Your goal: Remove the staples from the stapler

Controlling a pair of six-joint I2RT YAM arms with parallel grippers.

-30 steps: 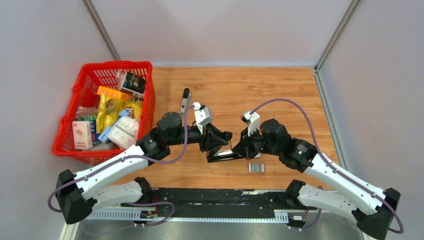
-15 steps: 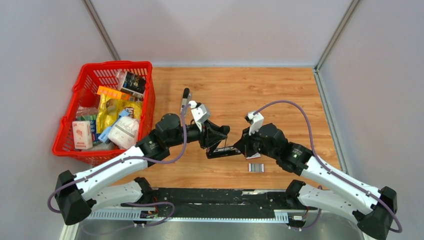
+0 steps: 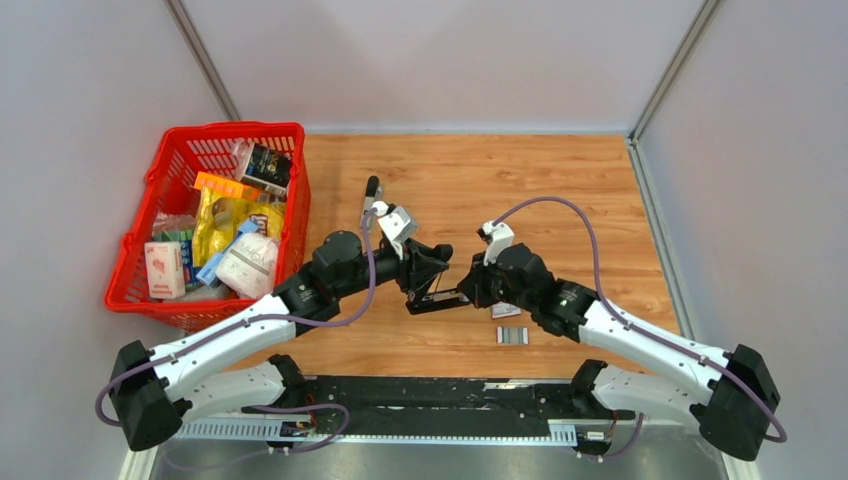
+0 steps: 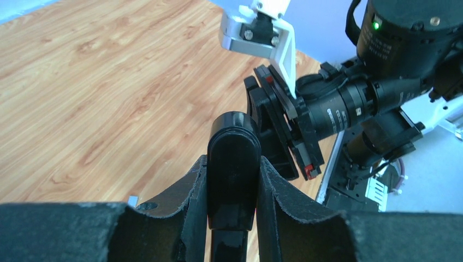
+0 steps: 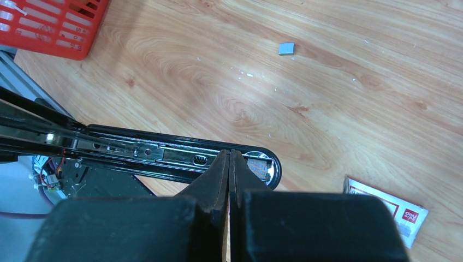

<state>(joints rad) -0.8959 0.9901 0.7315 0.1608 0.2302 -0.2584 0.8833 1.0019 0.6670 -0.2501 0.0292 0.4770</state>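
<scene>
A black stapler [image 3: 441, 301] is held off the table at mid-table, opened out. My left gripper [image 3: 424, 281] is shut on its black top arm [image 4: 233, 136]. In the right wrist view its metal magazine rail [image 5: 164, 155] lies bare, with silvery metal at the rounded front end [image 5: 261, 166]. My right gripper [image 5: 229, 155] is shut, tips against that rail near its front; from above the right gripper [image 3: 468, 292] meets the stapler's right end. A strip of staples [image 3: 511, 335] lies on the table to the right. A small grey staple piece [image 5: 286, 48] lies farther off.
A small red-and-white box [image 3: 507, 311] lies just beside the right wrist, seen again [image 5: 387, 210] low in the right wrist view. A dark slim object [image 3: 370, 200] lies behind the left arm. A red basket [image 3: 297, 215] full of packets stands at the left.
Both grippers and the stapler have shifted a little to the left and away from the arm bases. The right arm has moved along with the stapler. Neither grip has changed.
</scene>
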